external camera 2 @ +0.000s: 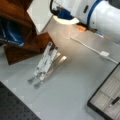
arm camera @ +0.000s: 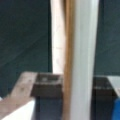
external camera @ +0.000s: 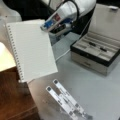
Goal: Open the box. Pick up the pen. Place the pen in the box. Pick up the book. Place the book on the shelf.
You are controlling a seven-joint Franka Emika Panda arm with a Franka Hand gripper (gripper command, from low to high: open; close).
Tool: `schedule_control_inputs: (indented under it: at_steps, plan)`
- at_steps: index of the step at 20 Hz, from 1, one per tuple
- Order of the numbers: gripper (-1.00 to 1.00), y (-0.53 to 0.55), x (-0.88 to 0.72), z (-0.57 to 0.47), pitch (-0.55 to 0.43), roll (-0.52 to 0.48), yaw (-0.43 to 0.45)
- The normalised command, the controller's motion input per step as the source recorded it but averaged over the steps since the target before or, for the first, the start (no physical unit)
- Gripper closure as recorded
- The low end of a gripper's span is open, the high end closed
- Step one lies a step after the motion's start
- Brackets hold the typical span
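The gripper (external camera: 46, 27) has the book (external camera: 31, 50) by its top right corner in a front view, fingers clamped on it, the white page hanging tilted above the shelf (external camera: 12, 97) at that view's left. The box (external camera: 95, 53) sits open on the bench (external camera: 100, 95) at right, the pen (external camera: 103, 49) lying in a grey compartment. Two perforated metal strips (external camera: 66, 100) lie on the bench below the book.
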Motion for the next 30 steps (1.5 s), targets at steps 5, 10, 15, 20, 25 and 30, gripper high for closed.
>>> schedule_control_inputs:
  at_steps: [5, 10, 15, 20, 25, 30]
  plan:
    - [1.0, -0.45, -0.37, 0.09, 0.066, 0.16, 0.275]
    - [1.0, -0.39, -0.34, 0.15, 0.048, 0.114, 0.28]
    - [1.0, -0.36, -0.31, 0.1, 0.019, 0.055, 0.263]
    - [1.0, -0.41, -0.28, -0.01, 0.024, -0.009, 0.262]
    - [1.0, -0.44, -0.28, -0.09, 0.003, -0.036, 0.265]
    - [1.0, -0.32, -0.25, -0.11, -0.04, -0.062, 0.253]
